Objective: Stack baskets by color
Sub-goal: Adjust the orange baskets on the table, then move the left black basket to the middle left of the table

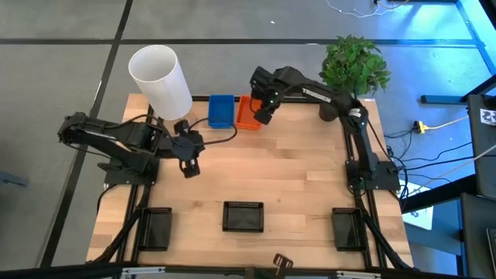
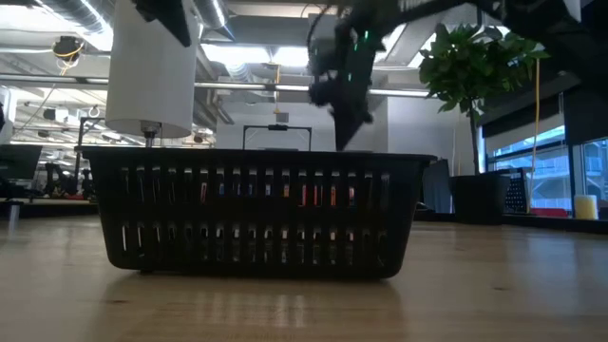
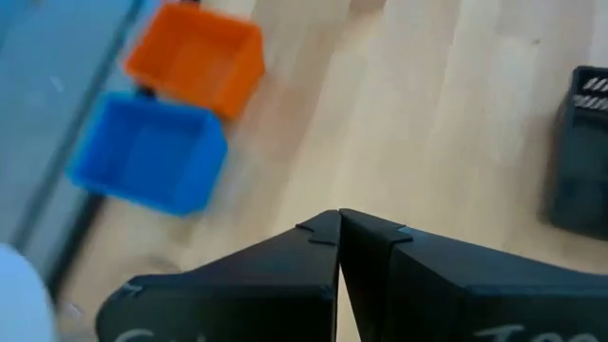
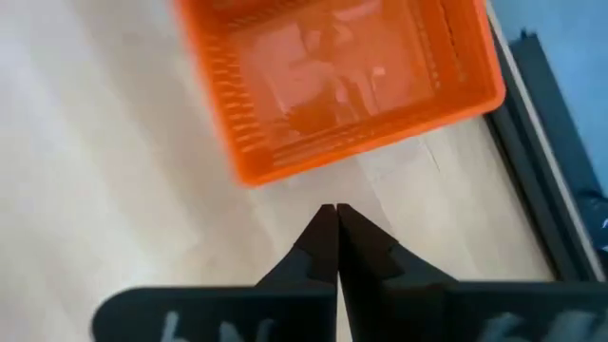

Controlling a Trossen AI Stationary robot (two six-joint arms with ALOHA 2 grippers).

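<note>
worktop (image 1: pixel 302 186) is pale butcher-block wood, plank seams visible. blue basket (image 1: pixel 221 111) and orange basket (image 1: pixel 247 113) sit side by side, touching or nearly so, at the far edge; both are shallow rectangular plastic mesh with slotted walls. three black baskets along the near edge: left one (image 1: pixel 155 228), middle one (image 1: pixel 243 216), right one (image 1: pixel 347 228), well apart from each other, same slotted mesh. in the low view the middle black basket fills the frame and hides most of the worktop behind it; bits of blue and orange show only through its slots.

right tool (image 1: pixel 263 116) hangs over the orange basket's near edge, fingers pressed together, holding nothing; the wrist view shows the basket's grid floor just ahead of the tips. left tool (image 1: pixel 189 167) is near the white cylinder (image 1: pixel 160 80), fingers pressed together, empty. smooth tall cylinder partly covered by the left arm. potted plant (image 1: pixel 354 66) at the far right corner. left wrist view is motion-blurred; one black basket is cut off at its edge.
</note>
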